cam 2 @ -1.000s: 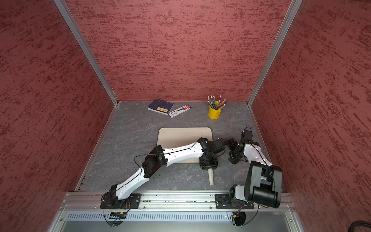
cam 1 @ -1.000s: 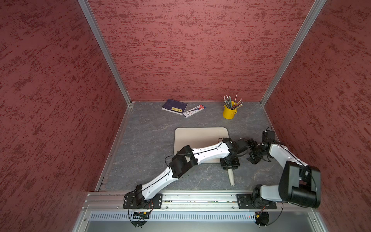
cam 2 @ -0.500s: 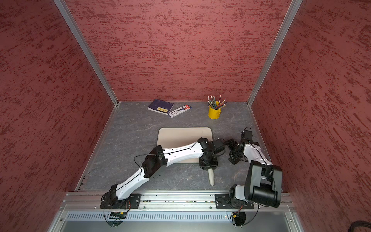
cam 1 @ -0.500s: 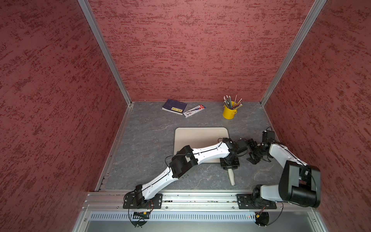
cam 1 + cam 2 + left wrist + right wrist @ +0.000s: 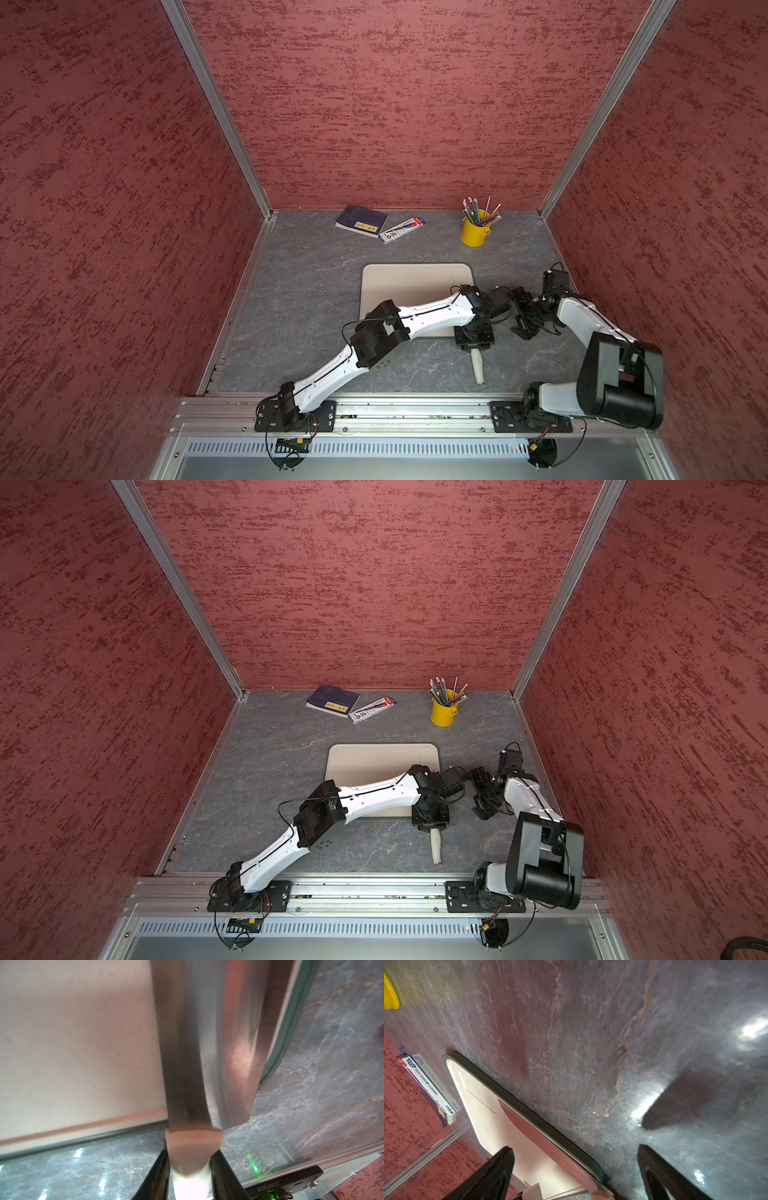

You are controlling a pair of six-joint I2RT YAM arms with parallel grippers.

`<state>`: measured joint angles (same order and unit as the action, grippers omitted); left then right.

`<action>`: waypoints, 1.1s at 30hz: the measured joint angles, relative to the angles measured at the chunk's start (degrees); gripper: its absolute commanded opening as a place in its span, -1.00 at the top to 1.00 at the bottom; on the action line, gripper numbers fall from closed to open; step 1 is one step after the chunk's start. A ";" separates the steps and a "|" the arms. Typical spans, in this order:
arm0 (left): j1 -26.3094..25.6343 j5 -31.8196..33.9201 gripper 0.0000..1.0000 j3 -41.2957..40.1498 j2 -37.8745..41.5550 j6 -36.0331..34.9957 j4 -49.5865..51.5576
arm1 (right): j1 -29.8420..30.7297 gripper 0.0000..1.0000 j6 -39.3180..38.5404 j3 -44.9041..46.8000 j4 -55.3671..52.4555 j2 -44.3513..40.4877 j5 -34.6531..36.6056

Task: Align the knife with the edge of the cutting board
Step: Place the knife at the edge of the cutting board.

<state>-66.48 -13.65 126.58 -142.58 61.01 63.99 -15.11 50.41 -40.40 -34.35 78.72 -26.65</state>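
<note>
In both top views my left gripper (image 5: pixel 473 336) sits at the near right corner of the cutting board (image 5: pixel 411 282). The pale handle of the knife (image 5: pixel 478 368) sticks out from under it over the grey table (image 5: pixel 299 291), towards the rail. The right gripper (image 5: pixel 524 316) hangs just beside it, off the board. A yellow cup (image 5: pixel 473 235) of pencils, a blue booklet (image 5: pixel 360 220) and a pencil box (image 5: pixel 402 228) lie well apart from all this, by the back wall.

On the left wrist camera I see the blade of the knife (image 5: pixel 207 1043) flat on the board (image 5: pixel 72 1043), close to its dark rim and roughly along it. The black fingers (image 5: pixel 158 1176) press on both sides of the handle, so this gripper is clamped on the knife.

On the right wrist camera the right gripper (image 5: pixel 574 1148) has its fingers (image 5: pixel 496 1174) spread wide and holds nothing. The blade (image 5: pixel 533 1130) lies just inside the rim of the board (image 5: pixel 483 1118).
</note>
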 measured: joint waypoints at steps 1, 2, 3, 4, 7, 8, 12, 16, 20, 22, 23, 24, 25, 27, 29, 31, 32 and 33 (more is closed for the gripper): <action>0.00 0.00 0.30 0.00 0.02 0.00 0.00 | 0.00 -0.96 -0.02 0.00 0.02 0.04 -0.02; 0.00 0.00 0.30 0.00 0.00 0.00 0.00 | 0.00 -0.96 -0.02 0.00 0.02 0.07 -0.04; 0.00 0.00 0.30 0.00 0.02 0.00 0.00 | 0.00 -0.96 0.00 0.00 0.04 0.09 -0.07; 0.00 0.00 0.30 0.00 0.02 0.00 0.00 | 0.00 -0.96 -0.02 0.00 0.04 0.15 -0.09; 0.04 0.00 0.30 0.00 0.00 0.00 0.00 | 0.00 -0.96 0.00 0.00 0.04 0.26 -0.11; 0.07 0.00 0.30 0.00 0.00 0.00 0.00 | 0.00 -0.96 0.00 0.00 0.04 0.26 -0.11; 0.11 0.00 0.27 0.00 0.00 0.00 0.00 | 0.00 -0.96 0.02 0.00 0.04 0.26 -0.11; 0.31 0.00 -0.01 0.00 0.00 0.04 0.00 | 0.00 -0.96 0.13 0.00 0.07 0.28 -0.13; 0.37 0.00 -0.16 0.00 0.00 -0.22 0.04 | 0.00 -0.96 0.17 0.00 0.11 0.61 -0.15; 0.44 0.00 -0.24 0.00 0.02 -0.20 -0.02 | 0.00 -0.96 0.17 0.00 0.13 0.87 -0.13; 0.44 -0.04 -0.26 0.00 0.00 -0.26 -0.07 | 0.00 -0.96 0.17 0.00 0.13 1.01 -0.15; 0.44 -0.07 -0.28 0.00 0.02 -0.35 -0.09 | 0.00 -0.96 0.17 -0.02 0.13 1.07 -0.13; 0.44 -0.11 -0.30 0.00 0.02 -0.37 -0.20 | 0.00 -0.96 0.17 -0.02 0.15 1.18 -0.13; 0.46 -0.20 -0.31 0.00 0.00 -0.42 -0.35 | 0.00 -0.96 0.17 -0.02 0.13 1.42 -0.15; 0.57 -0.26 -0.31 0.00 0.00 -0.42 -0.44 | 0.00 -0.96 0.17 -0.02 0.13 1.75 -0.13; 0.66 -0.39 -0.32 0.00 0.02 -0.42 -0.46 | 0.00 -0.96 0.17 -0.02 0.13 2.03 -0.17; 0.70 -0.48 -0.32 0.00 0.02 -0.42 -0.46 | 0.00 -0.97 0.17 -0.02 0.13 2.16 -0.20; 0.72 -0.59 -0.32 0.00 0.00 -0.44 -0.46 | 0.00 -0.97 0.17 -0.02 0.13 2.25 -0.24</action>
<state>-65.76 -14.24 126.58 -142.58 60.58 63.53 -15.11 50.59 -40.42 -34.22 80.97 -26.89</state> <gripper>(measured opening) 0.658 0.983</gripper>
